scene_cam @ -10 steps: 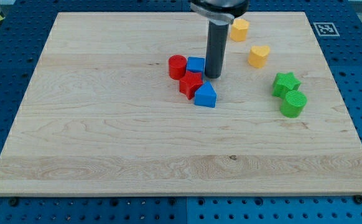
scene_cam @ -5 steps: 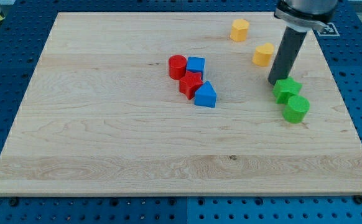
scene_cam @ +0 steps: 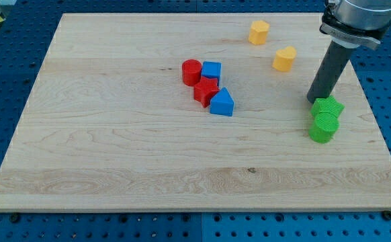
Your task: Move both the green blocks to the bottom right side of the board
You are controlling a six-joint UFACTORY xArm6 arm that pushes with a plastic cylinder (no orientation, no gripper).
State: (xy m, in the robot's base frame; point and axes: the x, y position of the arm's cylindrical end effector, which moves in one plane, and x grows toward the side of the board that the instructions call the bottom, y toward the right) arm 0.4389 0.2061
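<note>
Now my tip (scene_cam: 314,101), bare rod tool with nothing to pinch, touches green star block (scene_cam: 328,106) at upper left; green cylinder block (scene_cam: 324,127) directly below star.

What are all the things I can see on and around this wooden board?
Wooden board: one, light wood, fills most of the view.
Blue pegboard table: one, blue with holes, around the board.
Red cylinder: one, red, near the board's middle.
Red star: one, red, just below the cylinder.
Blue cube: one, blue, right of the red cylinder.
Blue triangular block: one, blue, lowest of the middle cluster.
Yellow blocks: two, yellow, toward the view's top right and.
Green star: one, green, right side.
Green cylinder: one, green, directly below the star, touching it.
Marker tag: one, black and white, the board's top right corner.
My tip: one dark rod, its end at the green star's upper left.
</note>
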